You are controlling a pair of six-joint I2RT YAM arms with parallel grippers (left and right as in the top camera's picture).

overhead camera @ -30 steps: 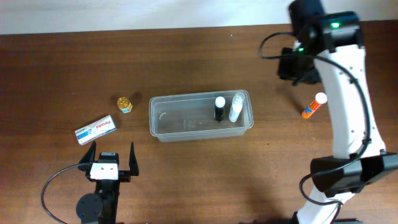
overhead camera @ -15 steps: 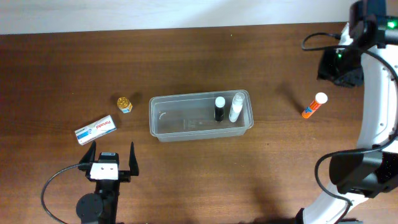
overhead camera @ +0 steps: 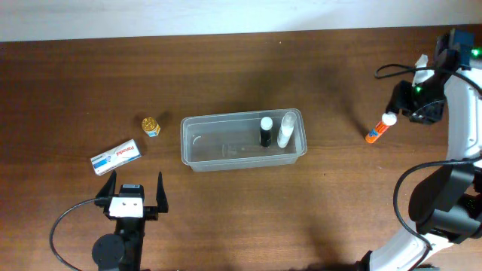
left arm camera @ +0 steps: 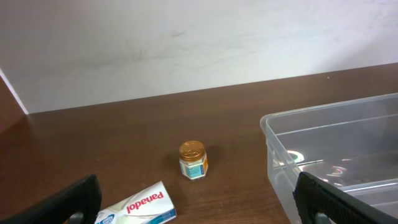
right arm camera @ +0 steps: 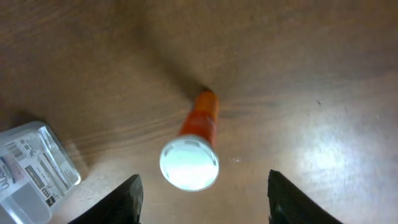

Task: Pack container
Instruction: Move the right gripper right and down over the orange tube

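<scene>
The dark brown wooden bench (overhead camera: pixel 241 60) fills the overhead view, and a white robot arm (overhead camera: pixel 461 128) reaches along its right edge. The clear plastic rectangular container (overhead camera: pixel 226 150), with rounded corners and a rim, sits upright and open-topped near the middle of the bench, its long side running left to right. The left pincer (overhead camera: pixel 136 192) hangs over the near left of the bench, well apart from the container, its jaws spread wide and holding nothing. The right pincer (right arm camera: pixel 205 205) hovers at the far right, its jaws standing apart on either side of the cap of an orange tube with a white cap (right arm camera: pixel 199 127), not touching it. This tube stands on the bench well to the right of the container. A white and blue Panadol box (overhead camera: pixel 117 156) lies flat to the left of the container, just ahead of the left pincer. Inside the container, at its right end, a black bottle with a white cap (overhead camera: pixel 266 131) and a white bottle (overhead camera: pixel 285 129) stand side by side. A small jar with a gold lid (overhead camera: pixel 151 126) stands between the box and the container.
</scene>
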